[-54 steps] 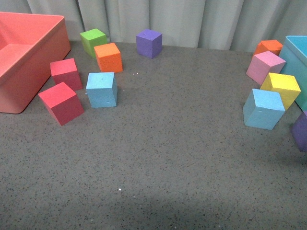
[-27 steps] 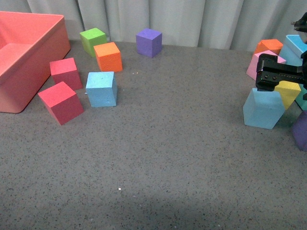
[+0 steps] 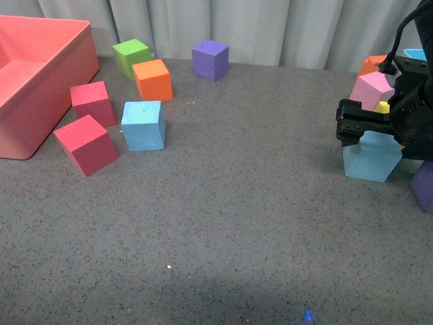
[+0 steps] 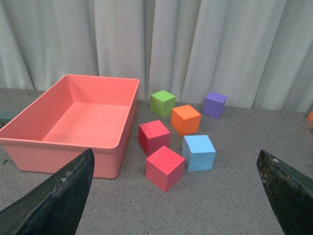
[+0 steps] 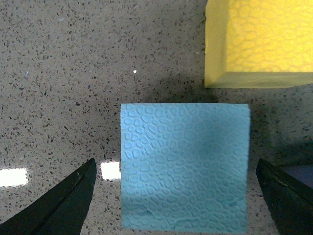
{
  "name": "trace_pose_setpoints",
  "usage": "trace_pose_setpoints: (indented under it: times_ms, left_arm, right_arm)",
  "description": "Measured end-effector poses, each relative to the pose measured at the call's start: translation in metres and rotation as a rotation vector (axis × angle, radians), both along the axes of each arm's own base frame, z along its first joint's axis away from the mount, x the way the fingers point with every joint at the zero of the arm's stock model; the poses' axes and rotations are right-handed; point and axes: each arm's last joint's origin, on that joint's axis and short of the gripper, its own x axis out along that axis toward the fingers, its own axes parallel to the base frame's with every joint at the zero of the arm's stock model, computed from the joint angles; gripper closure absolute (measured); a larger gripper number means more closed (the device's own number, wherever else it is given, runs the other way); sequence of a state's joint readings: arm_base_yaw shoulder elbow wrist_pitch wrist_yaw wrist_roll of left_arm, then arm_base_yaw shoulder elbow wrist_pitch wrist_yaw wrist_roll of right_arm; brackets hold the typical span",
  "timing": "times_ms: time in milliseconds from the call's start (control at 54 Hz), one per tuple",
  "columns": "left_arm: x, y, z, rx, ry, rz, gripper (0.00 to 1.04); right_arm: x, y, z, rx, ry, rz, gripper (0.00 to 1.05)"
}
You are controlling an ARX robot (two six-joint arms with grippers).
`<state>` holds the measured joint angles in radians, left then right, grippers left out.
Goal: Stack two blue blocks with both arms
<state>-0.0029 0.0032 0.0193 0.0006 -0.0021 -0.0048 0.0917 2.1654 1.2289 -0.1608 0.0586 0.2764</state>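
One blue block sits on the grey table at the left, beside two red cubes. It also shows in the left wrist view, well ahead of my open, empty left gripper, which is out of the front view. The other blue block sits at the right. My right gripper hangs just above it, open. In the right wrist view this block lies between the two spread fingers of the gripper, with a gap on each side.
A coral bin stands at the far left. Red cubes, an orange cube, a green cube and a purple cube lie around the left block. A pink cube, a yellow cube and a purple cube crowd the right block.
My right arm has come into the front view from the right and moved left and down over the right blue block. The blocks have not moved.
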Motion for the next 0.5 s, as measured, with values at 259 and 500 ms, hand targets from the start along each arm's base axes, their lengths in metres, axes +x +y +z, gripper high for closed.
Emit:
trace_pose_setpoints:
  times_ms: [259, 500]
  left_arm:
    - [0.0000, 0.0000, 0.0000, 0.000, 0.000, 0.000, 0.07]
    - [0.0000, 0.0000, 0.0000, 0.000, 0.000, 0.000, 0.07]
  right_arm:
    - [0.0067, 0.0010, -0.0080, -0.032, 0.045, 0.001, 0.50]
    - [0.0075, 0.0070, -0.0055, -0.013, 0.039, 0.021, 0.59]
